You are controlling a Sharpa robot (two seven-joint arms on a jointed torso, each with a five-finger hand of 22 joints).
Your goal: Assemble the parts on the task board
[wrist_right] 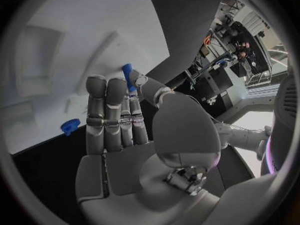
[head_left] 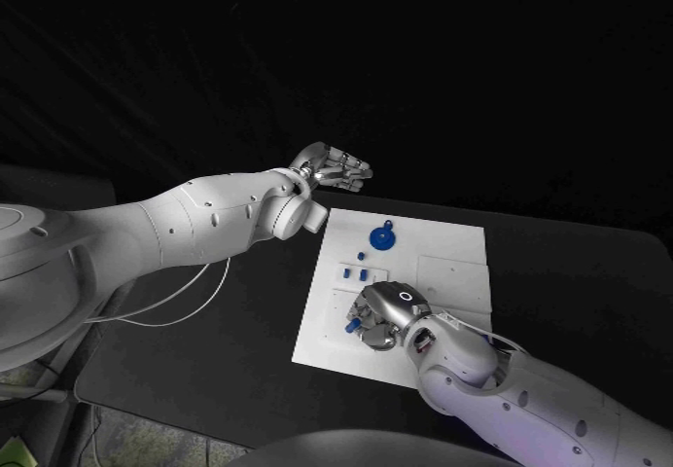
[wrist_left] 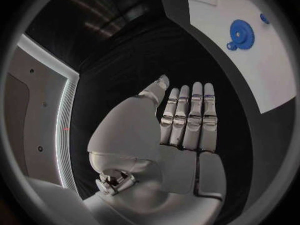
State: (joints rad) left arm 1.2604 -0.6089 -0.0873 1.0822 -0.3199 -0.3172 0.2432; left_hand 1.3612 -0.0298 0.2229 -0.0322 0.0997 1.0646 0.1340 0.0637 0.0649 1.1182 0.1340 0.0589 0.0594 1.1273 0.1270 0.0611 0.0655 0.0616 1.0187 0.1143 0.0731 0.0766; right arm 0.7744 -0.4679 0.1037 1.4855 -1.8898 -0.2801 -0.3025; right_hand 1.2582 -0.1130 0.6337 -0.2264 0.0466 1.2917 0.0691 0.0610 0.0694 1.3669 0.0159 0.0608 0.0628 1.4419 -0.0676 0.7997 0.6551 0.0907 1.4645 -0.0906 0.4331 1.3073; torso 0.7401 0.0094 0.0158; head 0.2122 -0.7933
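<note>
Right hand (head_left: 381, 316): low over board (head_left: 456, 282), pinching small blue part (wrist_right: 128, 76); light, rigid, slippery, best held by its sides. Left hand (head_left: 331, 167): released, empty

No readable text, label, brand, number or sign anywhere. White task board (head_left: 456, 255) blank, faint raised outlines only. Blue parts (head_left: 384, 236) unmarked. Possibly small marking on arm shells, too blurred to read.

Task board (head_left: 449, 268) matt white plastic; table (head_left: 575, 263) matt black; gear (head_left: 383, 236) blue plastic.
</note>
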